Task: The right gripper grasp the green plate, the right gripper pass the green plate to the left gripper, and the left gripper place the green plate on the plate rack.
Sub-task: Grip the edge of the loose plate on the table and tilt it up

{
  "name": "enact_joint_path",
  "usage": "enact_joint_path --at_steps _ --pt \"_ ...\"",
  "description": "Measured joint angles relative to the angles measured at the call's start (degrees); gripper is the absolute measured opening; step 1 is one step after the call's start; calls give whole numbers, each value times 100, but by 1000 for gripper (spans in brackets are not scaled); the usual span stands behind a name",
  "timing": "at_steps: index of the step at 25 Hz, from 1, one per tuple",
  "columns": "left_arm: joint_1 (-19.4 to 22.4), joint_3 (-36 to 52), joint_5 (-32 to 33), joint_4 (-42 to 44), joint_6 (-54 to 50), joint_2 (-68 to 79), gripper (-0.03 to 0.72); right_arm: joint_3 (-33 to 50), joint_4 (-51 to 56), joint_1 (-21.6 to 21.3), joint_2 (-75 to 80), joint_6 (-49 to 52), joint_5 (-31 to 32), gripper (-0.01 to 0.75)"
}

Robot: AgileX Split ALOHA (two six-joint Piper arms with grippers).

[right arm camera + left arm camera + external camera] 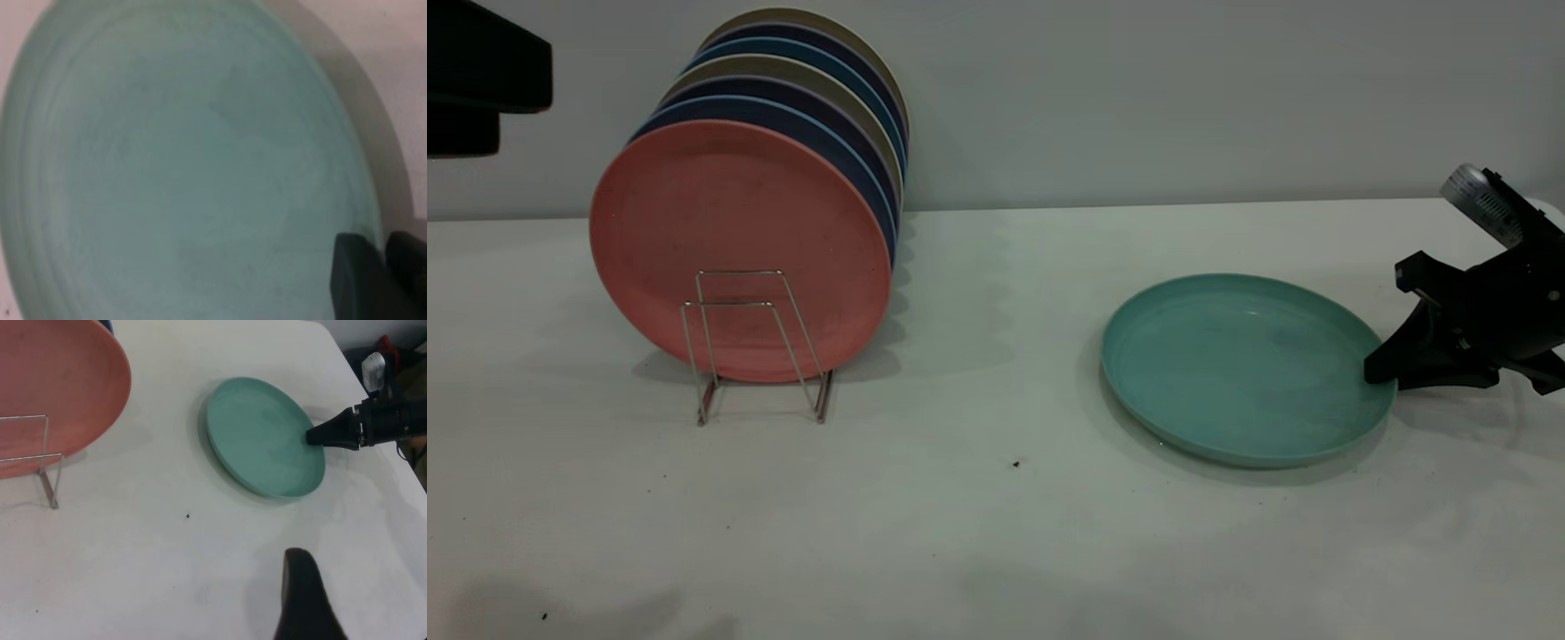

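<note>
The green plate (1240, 364) lies flat on the white table at the right; it also shows in the left wrist view (263, 437) and fills the right wrist view (180, 167). My right gripper (1376, 372) comes in low from the right and is closed on the plate's right rim, one finger (353, 270) inside the rim and one outside. It also shows in the left wrist view (313, 435). My left gripper (480, 89) hangs high at the far left, apart from everything; one finger (300, 593) shows with nothing beside it. The plate rack (756, 347) stands at the left.
A salmon-pink plate (738, 249) stands upright in the rack, with several dark blue and beige plates (827, 116) behind it. Two wire loops stand in front of the pink plate. Bare table lies between the rack and the green plate.
</note>
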Motion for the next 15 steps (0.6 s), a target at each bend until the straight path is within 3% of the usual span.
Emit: enact_joint_path --at_steps 8,15 --pt "0 0 51 0 -14 0 470 0 -29 0 -6 38 67 15" --pt "0 0 340 -7 -188 371 470 0 -891 0 -663 32 462 15"
